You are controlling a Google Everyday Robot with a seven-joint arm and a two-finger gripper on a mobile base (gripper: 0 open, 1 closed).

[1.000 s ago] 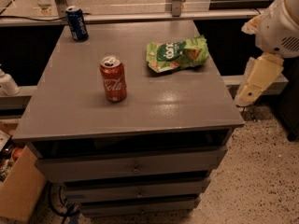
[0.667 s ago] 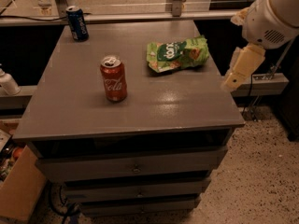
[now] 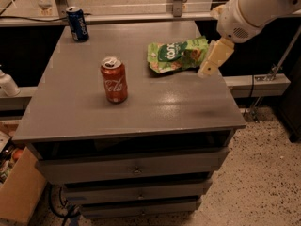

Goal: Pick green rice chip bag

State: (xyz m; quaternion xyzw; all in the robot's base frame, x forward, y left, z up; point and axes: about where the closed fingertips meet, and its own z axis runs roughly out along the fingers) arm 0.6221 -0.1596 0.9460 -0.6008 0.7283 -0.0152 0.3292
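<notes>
The green rice chip bag (image 3: 175, 55) is a crumpled light-green foil bag with a dark green round logo. It lies flat on the grey table (image 3: 155, 109), at the back right. My gripper (image 3: 210, 64) hangs from the white arm (image 3: 256, 6) on the right. It hovers well above the table, right beside the bag's right end, and holds nothing.
A red cola can (image 3: 114, 80) stands upright mid-table, left of the bag. A blue soda can (image 3: 77, 24) stands at the far left corner. The table has drawers (image 3: 136, 166) below. A white bottle (image 3: 7, 84) and a cardboard box (image 3: 19, 192) sit at the left.
My arm has swung left from beyond the table's right edge, and the gripper is now over the table next to the bag. The bag and cans have not moved.
</notes>
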